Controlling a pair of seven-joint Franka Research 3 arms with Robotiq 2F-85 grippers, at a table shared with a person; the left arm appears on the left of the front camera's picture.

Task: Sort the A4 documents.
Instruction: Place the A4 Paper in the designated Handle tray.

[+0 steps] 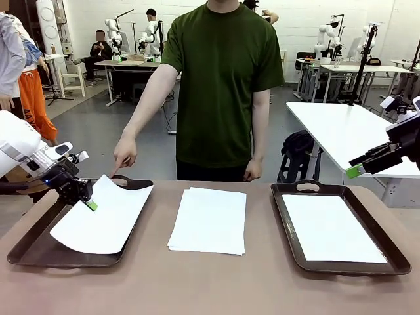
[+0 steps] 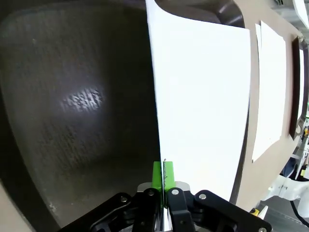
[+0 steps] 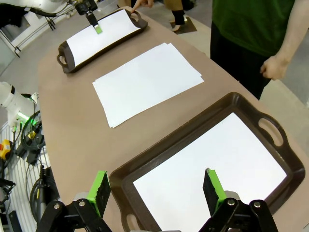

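My left gripper [image 1: 90, 203] is shut on the near-left edge of one A4 sheet [image 1: 105, 220], which hangs curved over the left dark brown tray [image 1: 33, 248]. In the left wrist view the green pads [image 2: 157, 174] pinch that sheet's edge [image 2: 203, 106] above the tray floor [image 2: 72, 96]. A stack of white sheets [image 1: 210, 220] lies at the table's middle. Another sheet [image 1: 331, 228] lies flat in the right tray [image 1: 289, 223]. My right gripper [image 1: 357, 169] hovers open over that tray's right side, and its wrist view shows the open gripper [image 3: 157, 188] above the sheet [image 3: 217, 169].
A person in a green shirt stands at the far side. One hand [image 1: 125, 154] points a finger at the left tray's far handle; the other hand [image 1: 252, 170] hangs by the table edge. Bare brown tabletop [image 1: 210, 282] runs along the front.
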